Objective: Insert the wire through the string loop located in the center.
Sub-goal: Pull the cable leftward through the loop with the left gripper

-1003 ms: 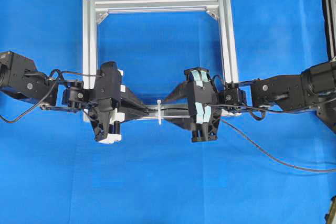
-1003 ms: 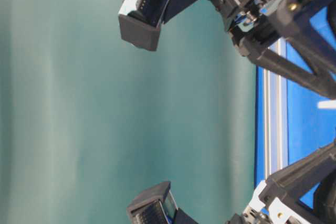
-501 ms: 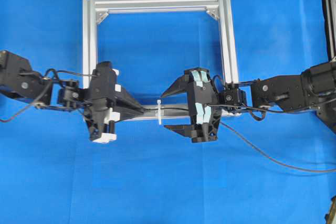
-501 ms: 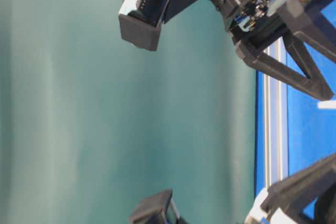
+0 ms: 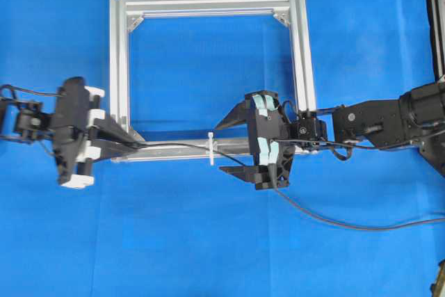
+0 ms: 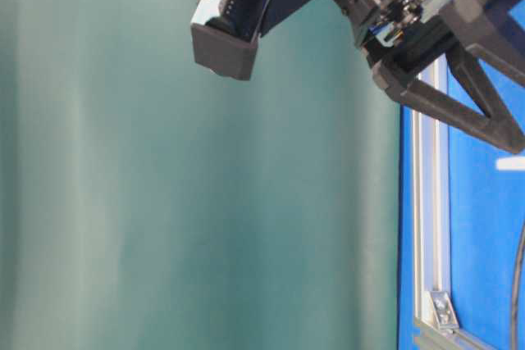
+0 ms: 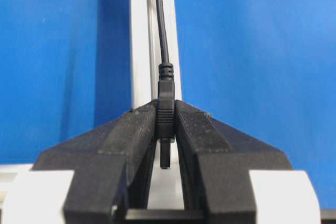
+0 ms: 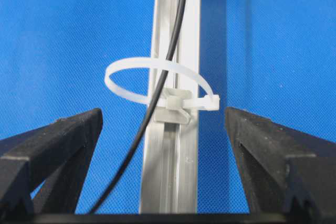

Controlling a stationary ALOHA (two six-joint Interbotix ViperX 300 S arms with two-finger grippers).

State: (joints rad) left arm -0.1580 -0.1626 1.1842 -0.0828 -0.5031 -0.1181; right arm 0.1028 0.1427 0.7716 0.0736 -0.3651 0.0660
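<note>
Thin black wire (image 8: 167,61) passes through the white string loop (image 8: 157,82), which stands upright at the middle of the aluminium frame's (image 5: 208,5) near bar, then trails rightward.

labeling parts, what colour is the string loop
White string loop, clearest in the right wrist view.

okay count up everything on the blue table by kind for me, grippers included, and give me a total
Grippers: 2, the left gripper shut on the plug, the right gripper open.
Wires: 1, the wire, running through the loop.
String loops: 1, the string loop.
Aluminium frames: 1, the aluminium frame.
Total: 5.
</note>
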